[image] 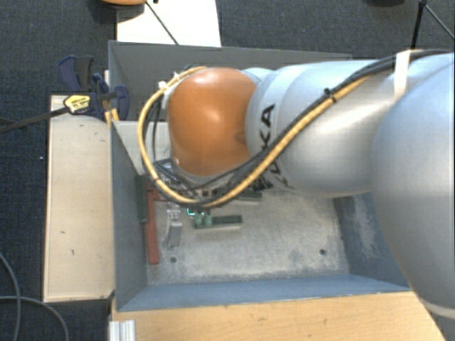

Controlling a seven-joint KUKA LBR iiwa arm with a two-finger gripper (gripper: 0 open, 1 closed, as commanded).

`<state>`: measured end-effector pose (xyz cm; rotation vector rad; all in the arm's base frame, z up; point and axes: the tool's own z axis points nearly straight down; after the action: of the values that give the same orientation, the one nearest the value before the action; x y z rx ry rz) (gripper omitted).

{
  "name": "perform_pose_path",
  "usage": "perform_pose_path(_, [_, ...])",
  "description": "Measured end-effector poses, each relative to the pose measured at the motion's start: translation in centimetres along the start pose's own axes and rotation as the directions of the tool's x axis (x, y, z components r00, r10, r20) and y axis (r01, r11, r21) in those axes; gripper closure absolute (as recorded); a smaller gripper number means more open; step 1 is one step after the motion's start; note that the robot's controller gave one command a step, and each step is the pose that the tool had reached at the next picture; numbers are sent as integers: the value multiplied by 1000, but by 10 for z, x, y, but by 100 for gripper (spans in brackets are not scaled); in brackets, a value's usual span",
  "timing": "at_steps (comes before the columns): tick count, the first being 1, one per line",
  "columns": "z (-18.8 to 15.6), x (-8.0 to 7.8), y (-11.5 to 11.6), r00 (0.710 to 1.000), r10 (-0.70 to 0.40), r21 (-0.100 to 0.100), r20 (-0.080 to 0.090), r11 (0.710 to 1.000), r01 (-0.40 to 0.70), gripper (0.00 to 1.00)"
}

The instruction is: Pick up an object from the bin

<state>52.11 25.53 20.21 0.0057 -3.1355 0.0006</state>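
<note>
Grey bin below: red-brown stick runs along its left wall, beside my jaws. Released or clenched, I can't tell.

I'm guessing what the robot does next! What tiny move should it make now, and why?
Probably a small nudge down toward the stick. The gripper hangs low at the left end of the bin, between a long reddish-brown stick by the left wall and a small green piece. I can't see it holding anything, so it likely needs to settle over one of them first.
</note>
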Motion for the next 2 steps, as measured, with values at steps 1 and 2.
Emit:
perform_pose_path(1, [-5, -2, -1, 1000, 5, -2, 8, 1000, -5, 0])
perform_pose_path(2, [21, -6, -27, 996, -85, -5, 15, 996, 85, 0])
